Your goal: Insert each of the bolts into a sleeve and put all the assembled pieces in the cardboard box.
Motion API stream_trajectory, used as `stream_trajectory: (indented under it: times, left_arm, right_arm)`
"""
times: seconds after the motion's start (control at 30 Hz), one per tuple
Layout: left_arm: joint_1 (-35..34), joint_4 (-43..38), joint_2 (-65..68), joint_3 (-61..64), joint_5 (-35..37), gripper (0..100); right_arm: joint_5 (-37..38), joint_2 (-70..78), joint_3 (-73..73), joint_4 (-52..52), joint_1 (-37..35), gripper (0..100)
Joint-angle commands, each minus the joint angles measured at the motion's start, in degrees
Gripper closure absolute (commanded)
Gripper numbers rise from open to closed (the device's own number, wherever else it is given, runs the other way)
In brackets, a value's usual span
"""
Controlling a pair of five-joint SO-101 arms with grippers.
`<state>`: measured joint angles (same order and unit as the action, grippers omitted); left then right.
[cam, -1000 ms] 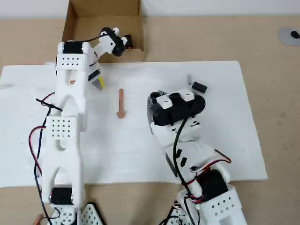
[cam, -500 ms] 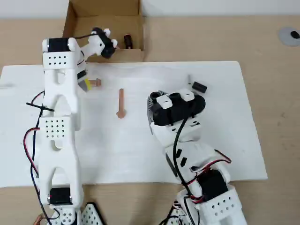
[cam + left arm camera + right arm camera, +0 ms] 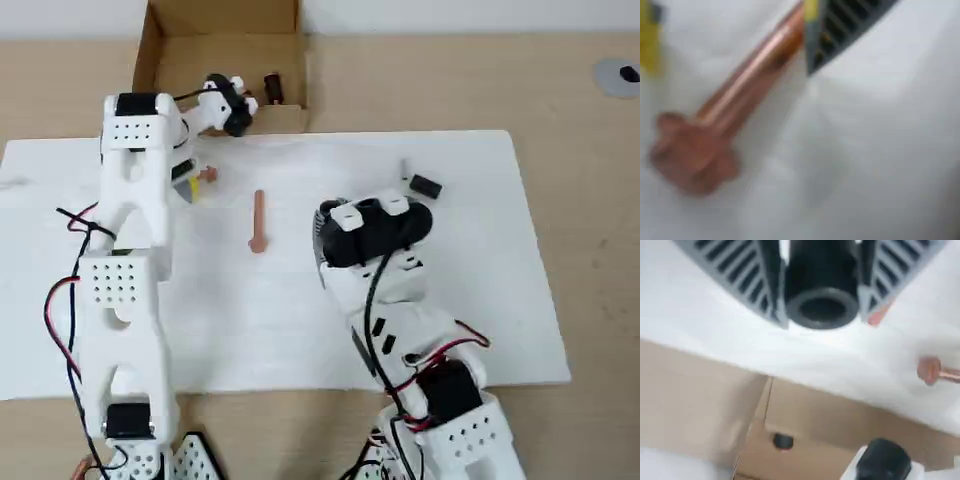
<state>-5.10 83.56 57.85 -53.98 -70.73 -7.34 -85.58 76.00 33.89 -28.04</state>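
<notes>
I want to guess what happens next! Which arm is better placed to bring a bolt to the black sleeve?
Probably left. Its pincer sits right at a copper bolt, while the right pincer is busy clamping the black sleeve, whose open end looks ready to receive it.

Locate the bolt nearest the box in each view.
High: bolt on the white sheet, just in front of the box.
Left wrist: bolt close up, lying on the sheet.
Right wrist: bolt head far off, past the held sleeve.
Shared landmark: the sheet under it.
</notes>
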Motion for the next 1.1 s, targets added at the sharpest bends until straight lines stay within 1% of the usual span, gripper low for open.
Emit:
stream_trajectory:
  times: [0.0,0.07,0.3,0.4,0.5,0.6,0.77,0.93,1.0,1.07]
  left_arm:
    - [0.70,-4.48,0.48,-4.04,3.96,98]
    - [0.62,-2.90,0.22,-7.03,5.27,99]
    - [1.41,11.69,0.04,-23.38,5.54,99]
    - [1.85,16.26,-0.04,-31.21,6.33,99]
    - [1.93,16.88,-0.04,-38.07,8.70,99]
    - [1.93,16.88,-0.13,-41.49,10.02,99]
    - [0.88,16.97,-5.67,-38.86,12.84,99]
    - [-1.14,16.97,-18.15,-27.34,14.86,99]
    - [-2.73,16.97,-23.96,-22.33,17.41,99]
    - [-5.19,16.88,-29.67,-18.64,21.89,99]
  right_arm:
    - [-0.62,-0.57,-0.13,-0.44,1.10,98.9]
    - [-0.62,-0.84,-0.13,-0.53,1.10,98.9]
    - [-0.62,-1.01,0.04,-0.62,1.10,98.9]
    - [-0.79,-1.01,-0.04,-0.79,1.10,98.9]
    - [-3.78,-1.01,-0.04,-1.85,1.10,98.9]
    - [-5.19,-1.01,-0.22,-1.85,1.10,98.9]
    - [-5.27,-1.01,-0.22,-1.85,1.10,98.9]
    - [-5.36,-1.01,-0.22,-1.85,1.10,98.9]
    - [-5.36,-1.01,-0.22,-1.76,1.10,98.9]
    - [-5.36,-1.01,-0.22,-1.76,1.10,98.9]
